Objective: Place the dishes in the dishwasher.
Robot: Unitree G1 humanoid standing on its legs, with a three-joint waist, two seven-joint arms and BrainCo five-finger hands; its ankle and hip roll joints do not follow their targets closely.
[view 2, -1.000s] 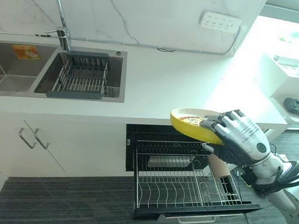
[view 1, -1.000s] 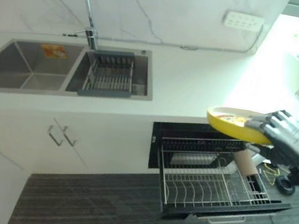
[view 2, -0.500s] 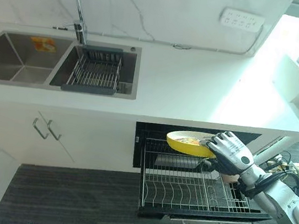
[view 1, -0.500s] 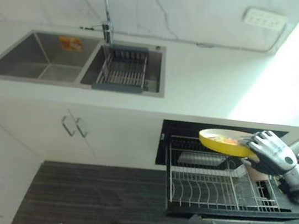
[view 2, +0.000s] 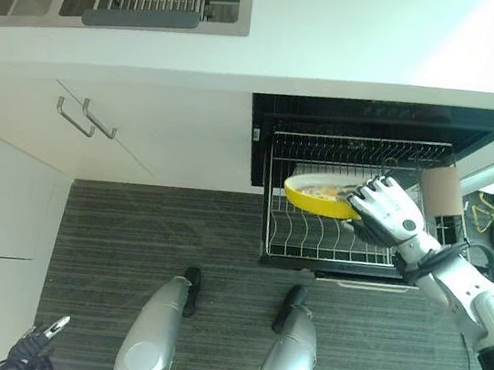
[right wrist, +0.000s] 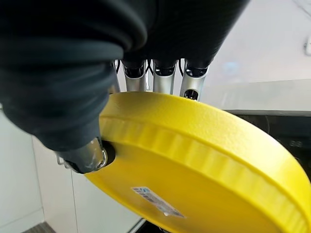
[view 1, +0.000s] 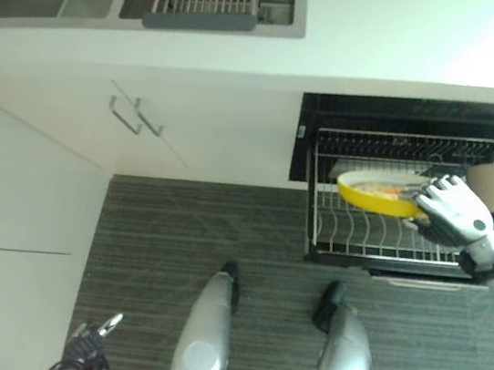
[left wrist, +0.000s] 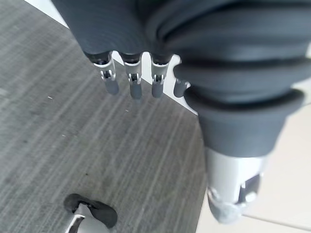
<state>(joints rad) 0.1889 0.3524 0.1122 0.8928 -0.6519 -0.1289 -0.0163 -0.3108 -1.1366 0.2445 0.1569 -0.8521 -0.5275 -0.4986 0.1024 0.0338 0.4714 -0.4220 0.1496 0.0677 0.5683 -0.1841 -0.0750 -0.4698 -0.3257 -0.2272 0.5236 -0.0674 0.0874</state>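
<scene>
while the right hand [view 2: 388, 212] pinches the yellow dish [view 2: 319, 193] at right of frame, it should tip it upright between the dishwasher rack [view 2: 313, 240] tines.

Matt yellow dish [view 2: 321, 196], wire metal rack [view 2: 349, 245], grainy grey floor [view 1: 185, 232].

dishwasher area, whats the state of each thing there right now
black dishwasher: open, wire rack pulled out
round yellow dish: held over the rack, not yet set down
right robot hand: shut on the dish rim
left robot hand: open, idle over the grey floor
white cabinet doors: closed
</scene>
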